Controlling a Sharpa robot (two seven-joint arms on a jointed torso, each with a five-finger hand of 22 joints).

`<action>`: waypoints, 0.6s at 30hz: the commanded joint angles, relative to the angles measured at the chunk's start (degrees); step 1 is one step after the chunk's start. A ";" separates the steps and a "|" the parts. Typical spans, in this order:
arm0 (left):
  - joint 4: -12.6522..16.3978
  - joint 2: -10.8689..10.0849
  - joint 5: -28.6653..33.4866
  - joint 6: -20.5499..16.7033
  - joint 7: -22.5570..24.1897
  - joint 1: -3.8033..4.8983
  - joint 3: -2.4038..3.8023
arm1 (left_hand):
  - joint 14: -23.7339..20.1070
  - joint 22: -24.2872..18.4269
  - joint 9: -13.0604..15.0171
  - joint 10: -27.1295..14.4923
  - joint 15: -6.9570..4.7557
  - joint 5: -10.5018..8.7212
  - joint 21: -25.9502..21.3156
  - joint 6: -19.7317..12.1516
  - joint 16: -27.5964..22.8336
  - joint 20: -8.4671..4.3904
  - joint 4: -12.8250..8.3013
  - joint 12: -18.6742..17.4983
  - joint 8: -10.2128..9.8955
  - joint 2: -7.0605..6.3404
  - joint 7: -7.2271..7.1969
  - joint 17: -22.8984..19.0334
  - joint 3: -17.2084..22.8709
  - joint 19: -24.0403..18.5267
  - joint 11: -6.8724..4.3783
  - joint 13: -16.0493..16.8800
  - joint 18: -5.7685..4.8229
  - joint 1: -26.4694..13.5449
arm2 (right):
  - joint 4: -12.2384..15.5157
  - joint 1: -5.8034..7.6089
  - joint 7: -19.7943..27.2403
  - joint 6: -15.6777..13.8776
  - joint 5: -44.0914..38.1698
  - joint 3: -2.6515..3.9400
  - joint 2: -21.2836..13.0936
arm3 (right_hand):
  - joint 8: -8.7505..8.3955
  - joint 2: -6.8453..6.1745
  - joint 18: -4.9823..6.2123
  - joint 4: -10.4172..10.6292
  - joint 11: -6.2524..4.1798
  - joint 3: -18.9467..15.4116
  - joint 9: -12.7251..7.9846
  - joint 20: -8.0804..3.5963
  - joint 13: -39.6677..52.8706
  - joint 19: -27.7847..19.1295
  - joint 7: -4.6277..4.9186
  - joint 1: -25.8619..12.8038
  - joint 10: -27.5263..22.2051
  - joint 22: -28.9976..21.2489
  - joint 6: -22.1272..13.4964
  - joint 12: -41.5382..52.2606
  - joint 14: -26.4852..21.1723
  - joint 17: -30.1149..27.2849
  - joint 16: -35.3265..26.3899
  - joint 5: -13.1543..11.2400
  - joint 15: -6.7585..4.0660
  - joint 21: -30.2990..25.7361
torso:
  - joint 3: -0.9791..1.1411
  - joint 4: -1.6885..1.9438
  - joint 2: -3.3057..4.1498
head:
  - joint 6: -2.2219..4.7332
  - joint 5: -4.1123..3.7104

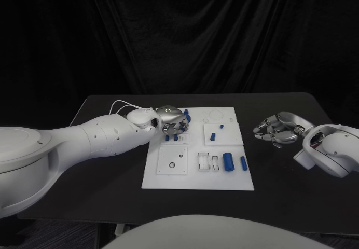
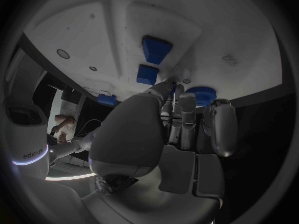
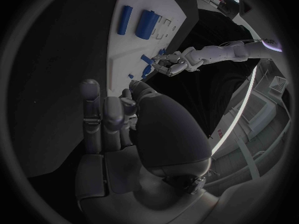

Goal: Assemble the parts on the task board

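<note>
While my left hand [image 1: 171, 122] hovers fingers-down over a blue part [image 2: 203, 95] on the task board [image 1: 196, 179], grip unclear, I judge seating needs alignment; my right hand [image 1: 275, 130] waits curled, empty.

Task board [image 1: 196, 179] mid-table, left hand [image 1: 172, 120] over its far-left corner, right hand [image 1: 277, 129] right of it

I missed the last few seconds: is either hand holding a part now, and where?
Cannot be told for the left hand: its fingers reach down among blue parts. The right hand holds nothing.
</note>
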 commanded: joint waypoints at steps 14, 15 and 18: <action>13.00 -11.04 -0.38 -3.19 -1.73 5.03 0.23 | -0.68 10.25 -0.53 0.16 0.00 -0.64 -1.96 0.61 -1.38 -0.07 -0.37 -1.85 -0.52 -0.27 -0.22 -3.13 -0.01 -0.78 0.01 -1.38 -0.31 -0.98 | -0.37 -0.17 -0.69 1.11 0.05 0.03 0.20 | -0.19 0.38 0.34 0.36 0.33 -0.06 -0.11 0.06 -0.29 0.14 -0.13 -0.13 -0.25 -0.10 0.15 -0.29 0.00 -0.17 -0.22 0.06 0.40 -0.50 | 0.16 0.49 -0.41 | 0.01 -0.14; 13.13 -11.30 -0.38 -2.83 -1.83 5.10 0.17 | -0.69 10.25 -0.55 0.15 0.01 -0.67 -1.98 0.60 -1.40 -0.07 -0.37 -1.90 -0.54 -0.27 -0.23 -3.17 0.00 -0.78 0.01 -1.41 -0.30 -0.99 | -0.38 -0.21 -0.69 1.15 0.05 0.03 0.22 | -0.19 0.38 0.34 0.36 0.33 -0.06 -0.11 0.06 -0.29 0.14 -0.13 -0.13 -0.25 -0.10 0.15 -0.29 0.00 -0.17 -0.22 0.06 0.40 -0.50 | 0.17 0.51 -0.35 | 0.01 -0.04; 13.07 -11.78 -0.38 -1.57 -2.07 5.13 0.05 | -0.72 10.26 -0.59 0.14 0.01 -0.79 -1.95 0.64 -1.48 -0.06 -0.31 -2.07 -0.58 -0.23 -0.19 -3.32 -0.01 -0.76 0.05 -1.52 -0.32 -1.10 | -0.34 -0.42 -0.66 1.35 0.05 0.03 0.20 | -0.18 0.40 0.35 0.35 0.32 -0.05 -0.11 0.07 -0.32 0.12 -0.15 -0.10 -0.29 -0.11 0.17 -0.32 -0.02 -0.22 -0.26 0.03 0.40 -0.55 | 0.20 0.61 -0.31 | 0.01 -0.03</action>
